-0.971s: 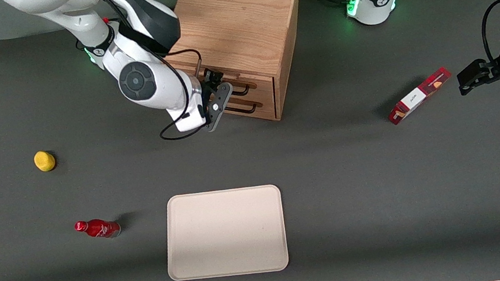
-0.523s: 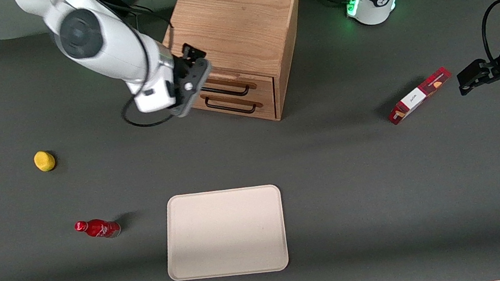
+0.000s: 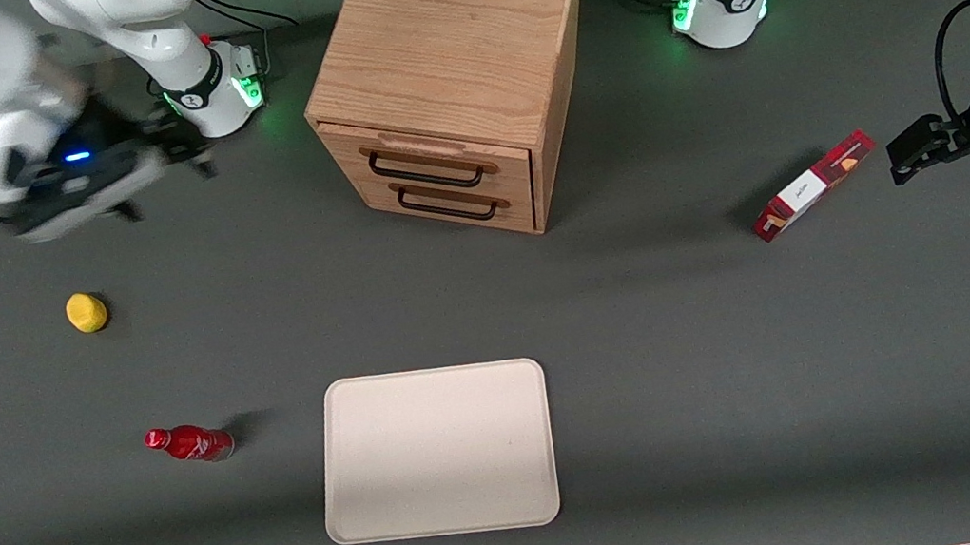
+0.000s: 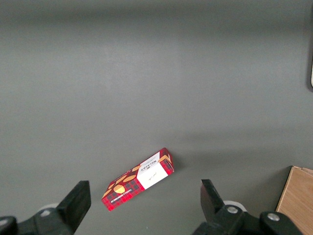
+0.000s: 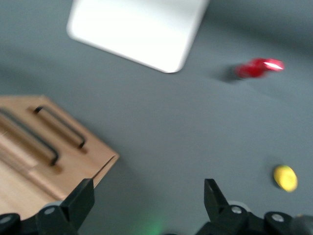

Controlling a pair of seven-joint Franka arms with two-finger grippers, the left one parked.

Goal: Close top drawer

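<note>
The top drawer point(image 3: 428, 158) sits flush with the front of the oak cabinet point(image 3: 448, 28), its black wire handle under a wooden lip, above the lower drawer front point(image 3: 450, 201). My gripper point(image 3: 174, 155) is well away from the cabinet, toward the working arm's end of the table, close to that arm's base. It is open and empty. In the right wrist view the fingers point(image 5: 80, 196) stand wide apart over bare table, and the top drawer point(image 5: 22, 139) shows pushed in beside the lower one.
A cream tray point(image 3: 437, 453) lies nearer the front camera than the cabinet. A red bottle point(image 3: 189, 444) and a yellow fruit point(image 3: 86, 312) lie toward the working arm's end. A red box point(image 3: 812, 186) lies toward the parked arm's end.
My gripper has left the drawer fronts, risen and swung away toward the working arm's base. The top drawer stands flush with the cabinet front throughout.
</note>
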